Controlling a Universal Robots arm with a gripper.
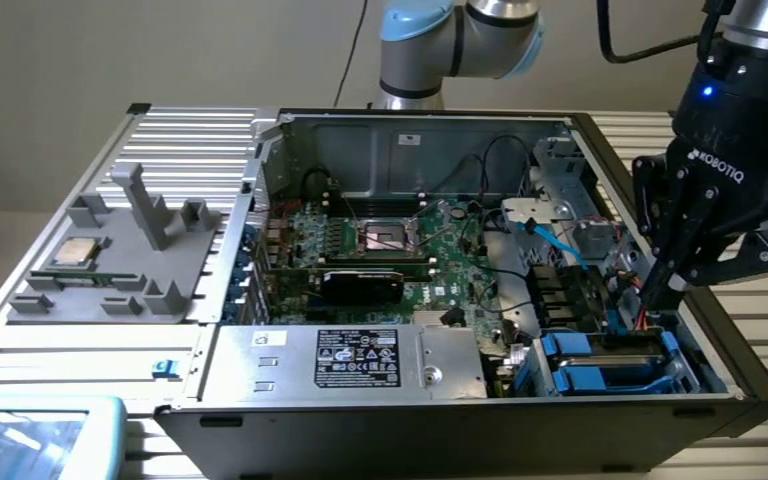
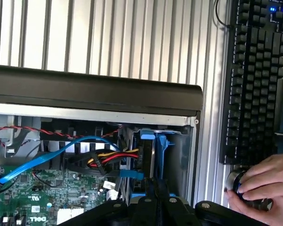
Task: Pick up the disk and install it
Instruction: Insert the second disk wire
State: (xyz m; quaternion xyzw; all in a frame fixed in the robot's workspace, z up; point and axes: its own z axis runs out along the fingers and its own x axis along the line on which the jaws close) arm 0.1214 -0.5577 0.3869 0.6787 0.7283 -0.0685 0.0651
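Exterior view, contents listed by size. A slatted metal work surface (image 1: 37, 350) is seen under everything, against a plain beige wall.

An open black computer case (image 1: 744, 370) is laid on its side, evidently so that the interior can be reached from above. Inside it are recorded a green motherboard (image 1: 451, 265), a large silver box with a black sticker (image 1: 344, 362) along the near wall, and a drive bay (image 1: 611, 360) at the corner toward the exterior view's right.

The robot arm is positioned over that corner. Its gripper (image 1: 660, 292) is lowered with the fingertips clenched together just above the bay; nothing is seen between them.

A grey fixture tray (image 1: 111, 265) is set well apart toward the exterior view's left, with a small square silver chip (image 1: 77, 252) resting on it, probably as a staging place for parts.

The disk (image 1: 604, 375) is judged to be already seated in the bay: blue carrier plastic is seen there, and in the wrist view it (image 2: 153, 150) is stood on edge inside the bay, directly ahead of the closed fingers. Its label cannot be made out.

Coloured cables (image 2: 113, 157) are run beside the bay. A black keyboard (image 2: 254, 80) is laid beyond the case, and a person's hand (image 2: 264, 188) is rested on a round knob near it.
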